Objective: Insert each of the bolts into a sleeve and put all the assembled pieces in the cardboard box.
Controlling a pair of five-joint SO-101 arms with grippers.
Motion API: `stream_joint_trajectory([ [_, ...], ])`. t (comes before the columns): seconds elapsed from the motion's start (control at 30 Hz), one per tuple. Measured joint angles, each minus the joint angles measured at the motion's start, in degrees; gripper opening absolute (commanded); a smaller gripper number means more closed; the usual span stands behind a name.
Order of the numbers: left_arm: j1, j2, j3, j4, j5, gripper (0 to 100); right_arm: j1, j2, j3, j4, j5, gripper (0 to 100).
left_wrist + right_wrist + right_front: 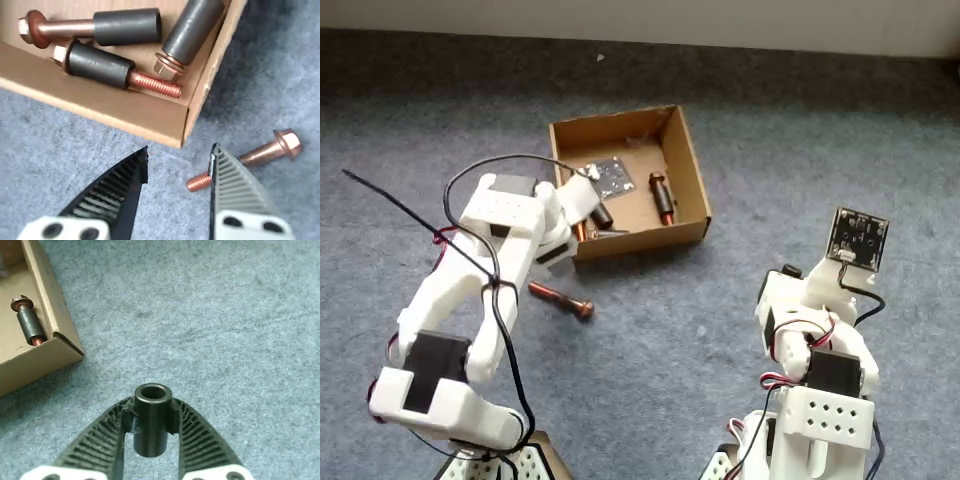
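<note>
Bolts in sleeves [100, 65], three, lie in a corner of the cardboard box [100, 116]. One bare bolt [260, 152] lies on carpet [50, 150] by the wide-apart left claw [180, 149]. Right claw [151, 407] pinches one sleeve [151, 432].

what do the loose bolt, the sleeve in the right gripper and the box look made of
Loose bolt: copper-coloured metal, shiny, threaded tip; perhaps plated. Sleeve: matte dark grey, smooth, metal or plastic, unclear. Box: brown cardboard, raw cut edges.

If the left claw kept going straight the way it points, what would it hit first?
Most likely the carpet, just beneath the open left gripper. The loose bolt lies beside one finger, off that line.
</note>
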Motion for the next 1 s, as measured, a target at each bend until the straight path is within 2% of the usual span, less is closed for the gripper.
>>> stream_joint_trajectory([
  [0.27, 1.93, -11.96, 7.03, 4.40, -0.09, 22, 0.00, 0.00, 0.00, 0.00, 0.00, 0.6],
  [0.4, 3.52, -15.30, 11.87, 4.57, -8.18, 22, 0.00, 0.00, 0.00, 0.00, 0.00, 0.6],
  [0.5, 5.89, -15.47, 15.56, 4.57, -13.98, 22, 0.00, 0.00, 0.00, 0.00, 0.00, 0.6],
  [0.6, 8.00, -15.47, 17.14, 4.57, -16.79, 22, 0.00, 0.00, 0.00, 0.00, 0.00, 0.6],
  [0.87, 10.37, -15.30, 17.41, 4.22, -17.85, 22, 0.00, 0.00, 0.00, 0.00, 0.00, 0.6],
  [1.0, 10.37, -9.76, 16.44, 1.49, -17.85, 22, 0.00, 0.00, 0.00, 0.00, 0.00, 0.6],
])
